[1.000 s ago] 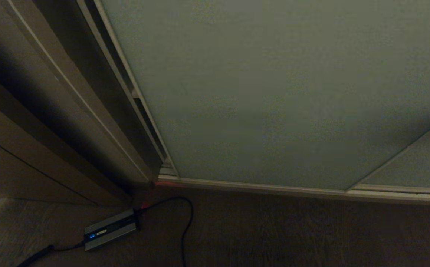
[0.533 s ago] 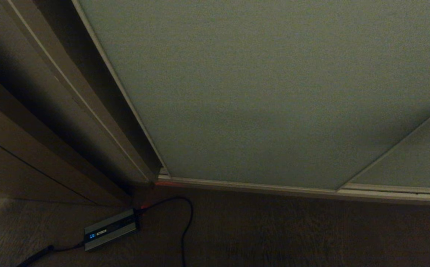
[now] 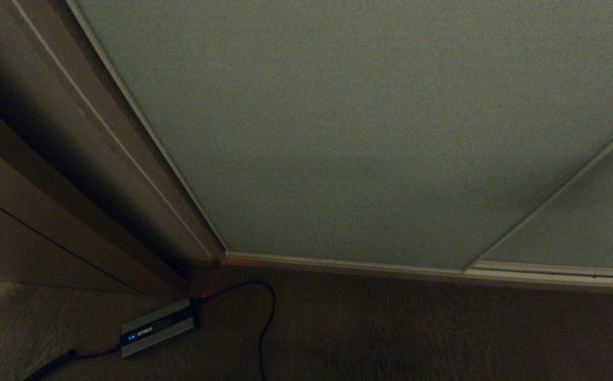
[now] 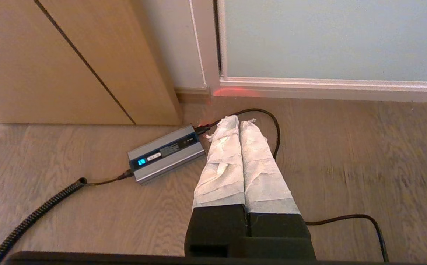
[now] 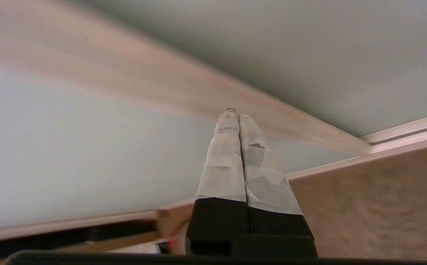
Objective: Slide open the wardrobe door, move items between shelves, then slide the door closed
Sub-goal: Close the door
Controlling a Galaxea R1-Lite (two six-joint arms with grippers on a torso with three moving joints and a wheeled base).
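Slid further left since a second ago: sliding wardrobe door (image 3: 369,132), its left frame edge now hard up against the brown side panel (image 3: 73,159), dark gap beside it gone. Camera unmoved, charger box (image 3: 158,328) in the same spot.

Dim room, dark wood-grain floor (image 3: 391,328) along the bottom of the head view. Silver charger box lying flat near the wardrobe's left corner, blue display lit, black cable (image 3: 266,317) looping out from one end, coiled lead trailing off the other. Faint red glow on the bottom track (image 3: 338,264) by the corner.

Pale grey-green door standing upright, filling most of the head view, long axis vertical, bottom rail running left to right along the track. Overlaps a second grey-green panel (image 3: 592,227) at lower right, thin light frame marking the seam.

Right gripper (image 5: 235,112) raised close to the door's frame edge, cloth-wrapped fingers (image 5: 228,154) pressed flat together, nothing between them; surroundings streaked with motion blur, contact with the frame not clear. Only a pale sliver of it at the right edge of the head view.

Left gripper (image 4: 238,119) parked low, pointing down at the floor just beside the charger, wrapped fingers likewise closed tight, empty.
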